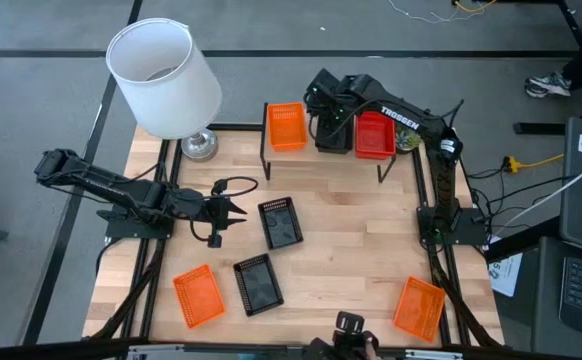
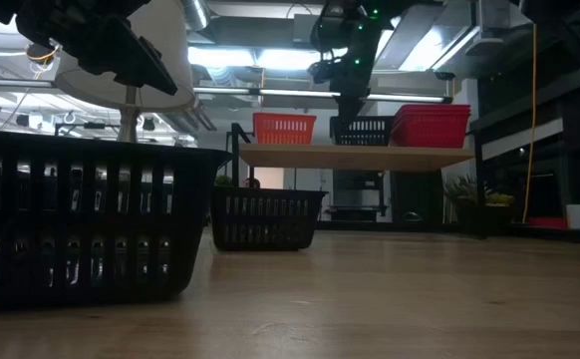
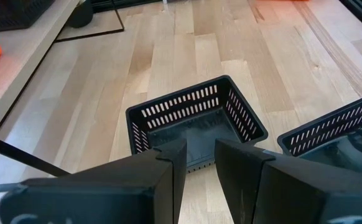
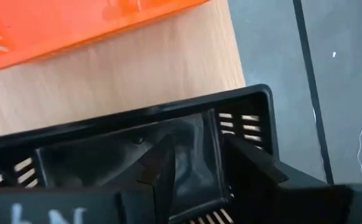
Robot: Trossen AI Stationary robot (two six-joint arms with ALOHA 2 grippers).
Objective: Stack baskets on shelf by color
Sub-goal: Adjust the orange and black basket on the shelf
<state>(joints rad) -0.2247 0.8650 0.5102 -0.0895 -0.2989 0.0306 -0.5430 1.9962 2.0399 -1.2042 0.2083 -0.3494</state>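
Observation:
The shelf (image 1: 311, 152) (image 2: 355, 157) carries an orange basket (image 1: 285, 127) (image 2: 284, 128), a black basket (image 2: 362, 131) (image 4: 187, 134) and a red basket (image 1: 374, 135) (image 2: 430, 126), side by side. My right gripper (image 1: 329, 112) (image 2: 355, 95) (image 4: 199, 168) hangs open over the shelf's black basket, its fingers reaching down into one end. My left gripper (image 1: 239, 210) (image 3: 201, 155) is open, well above the table, just left of a black basket (image 1: 280, 222) (image 3: 196, 118) that sits flat on the tabletop. It touches nothing. My right gripper comes from above into the black basket's end beside its short slotted wall (image 4: 243, 127). The fingers stand apart with the basket floor showing between them. Whether either finger touches the basket I cannot tell. The basket sits flat on the shelf.
A second black basket (image 1: 258, 283) (image 3: 343, 134) (image 2: 71, 219) and two orange baskets (image 1: 198, 295) (image 1: 418, 307) lie near the table's near edge. A white-shaded lamp (image 1: 166, 80) stands at the far left corner. A black cable (image 1: 233, 185) loops beside the left gripper.

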